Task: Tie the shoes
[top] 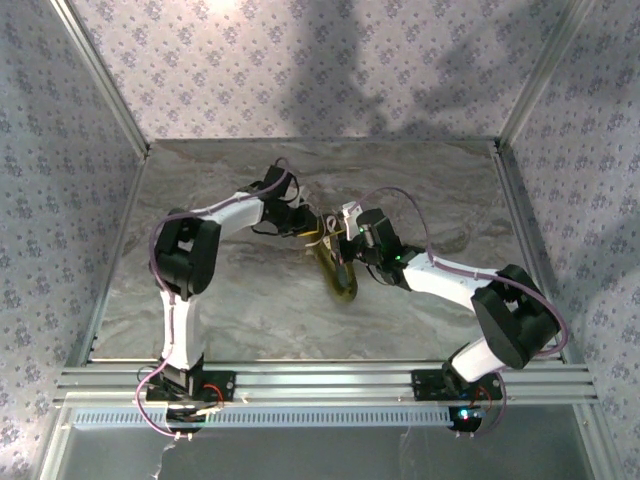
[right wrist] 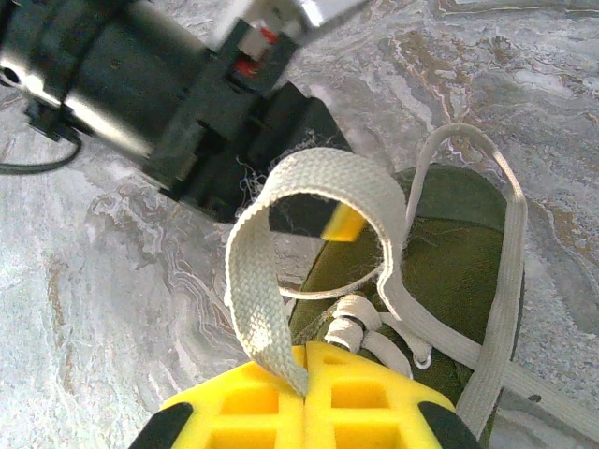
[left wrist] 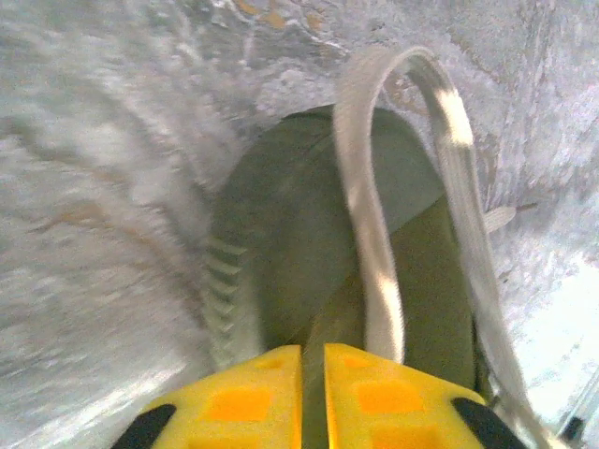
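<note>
I see the grey marbled table top (top: pixel 220 300) carrying everything; the task's thing, a small olive-green low-top shoe (top: pixel 340 275), lies near the table's middle, between the two arms; its long axis runs far to near, its near end swung a little to the right; from above I cannot tell toe from heel.

Both end effectors meet over the far end of the shoe; the left gripper (top: pixel 308 225) comes in from the far left, the right gripper (top: pixel 345 240) from the right, so the shoe stretches away from both toward the near edge; neither is clearly nearer.

In the right wrist view the right gripper (right wrist: pixel 306 351) has its yellow fingers pressed together on a flat white lace loop (right wrist: pixel 253 281); that loop arches up and drapes round the tip of the left gripper (right wrist: pixel 323 217).

In the left wrist view the left gripper (left wrist: pixel 314 351) hangs just above the shoe (left wrist: pixel 299 234), fingers drawn nearly together with a thin slit between them; the lace (left wrist: pixel 360 187) drops behind one finger, and I cannot tell whether it is nipped.

I judge the next pull must go sideways, across the shoe's long axis, each arm drawing toward its own side.
</note>
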You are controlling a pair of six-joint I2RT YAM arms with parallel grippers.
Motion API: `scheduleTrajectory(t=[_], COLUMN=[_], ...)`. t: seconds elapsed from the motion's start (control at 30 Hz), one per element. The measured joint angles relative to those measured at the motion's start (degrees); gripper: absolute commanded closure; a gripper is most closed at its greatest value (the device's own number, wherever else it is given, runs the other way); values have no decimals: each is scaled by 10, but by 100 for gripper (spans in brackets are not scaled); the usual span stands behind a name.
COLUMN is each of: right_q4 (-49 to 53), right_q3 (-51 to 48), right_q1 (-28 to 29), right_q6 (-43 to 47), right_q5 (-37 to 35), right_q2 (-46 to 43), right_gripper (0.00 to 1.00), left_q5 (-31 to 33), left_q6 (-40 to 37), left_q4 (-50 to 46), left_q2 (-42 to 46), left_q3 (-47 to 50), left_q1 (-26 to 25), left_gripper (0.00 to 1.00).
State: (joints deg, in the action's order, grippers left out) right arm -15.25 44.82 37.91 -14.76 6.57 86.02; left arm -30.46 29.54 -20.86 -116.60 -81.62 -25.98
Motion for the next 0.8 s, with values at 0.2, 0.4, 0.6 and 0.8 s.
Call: scheduleTrajectory(t=[0.2,0.4,0.6,0.8], right_q4=[0,0,0,0], right_q3=[0,0,0,0], right_q1=[0,0,0,0], right_q6=[2,2,2,2], right_q5=[0,0,0,0], right_q2=[0,0,0,0], right_gripper=[100,100,100,100], left_q5=[-7,-34,-59,-75], left_q6=[-20,-43,-57,-66], left_q4=[1,2,1,2], left_q2=[34,40,41,58], left_q3=[24,54,78,92], left_q1=[11,6,5,3], left_gripper=[56,44,41,64])
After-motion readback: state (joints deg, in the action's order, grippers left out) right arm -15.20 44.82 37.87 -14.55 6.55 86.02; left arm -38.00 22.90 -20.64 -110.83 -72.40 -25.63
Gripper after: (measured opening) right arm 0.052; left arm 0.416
